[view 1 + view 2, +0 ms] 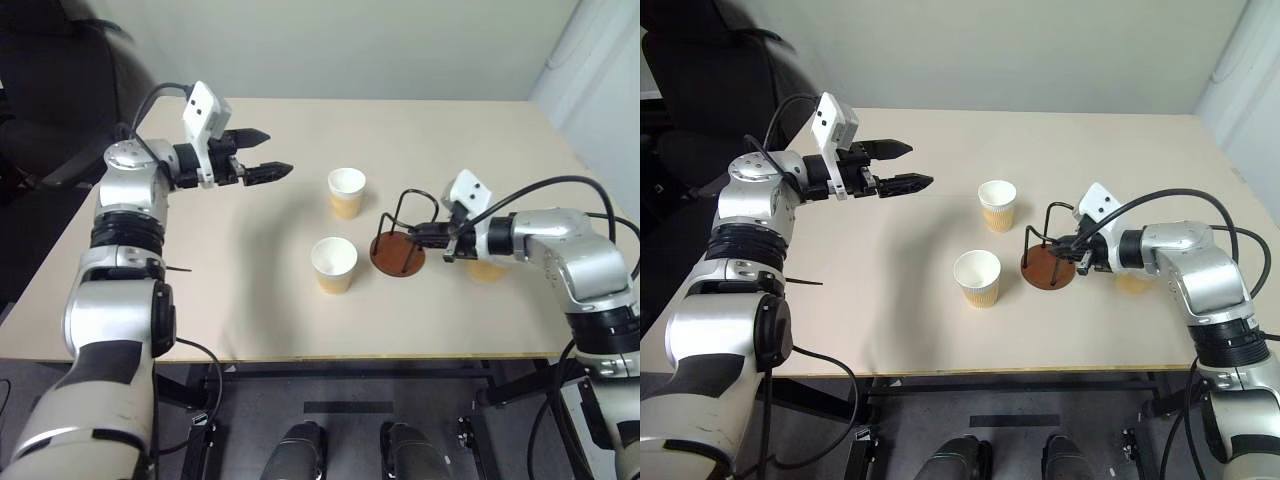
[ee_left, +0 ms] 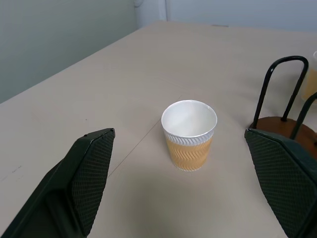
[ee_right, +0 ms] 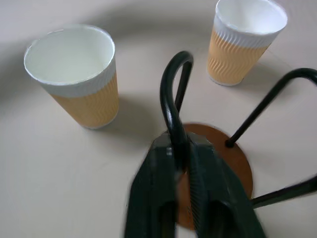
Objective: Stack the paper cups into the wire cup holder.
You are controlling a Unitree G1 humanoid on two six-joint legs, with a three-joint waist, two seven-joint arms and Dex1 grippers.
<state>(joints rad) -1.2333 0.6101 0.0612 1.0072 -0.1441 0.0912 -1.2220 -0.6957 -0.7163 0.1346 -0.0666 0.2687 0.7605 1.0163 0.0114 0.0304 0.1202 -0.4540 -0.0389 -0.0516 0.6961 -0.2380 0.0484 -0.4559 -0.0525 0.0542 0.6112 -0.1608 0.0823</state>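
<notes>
On the beige table (image 1: 260,300), nearest the front edge, a tan paper cup with a white rim (image 1: 334,264) is seen upright. Just at its three o'clock the wire cup holder with a reddish-brown disc base (image 1: 398,252) is found, one black wire loop being pinched between the fingers of the right gripper (image 3: 182,148). A second cup (image 1: 347,192) is set at twelve o'clock. A third cup (image 1: 487,269) is largely hidden behind the right arm. Farther left, the left gripper (image 1: 262,153) is held wide open above the table.

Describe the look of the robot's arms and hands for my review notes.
Both arms are silver-grey metal segments with black joint bands and loose black cables. Each wrist carries a small white camera box. The left hand and right hand each end in two black fingers with finely textured inner pads.
</notes>
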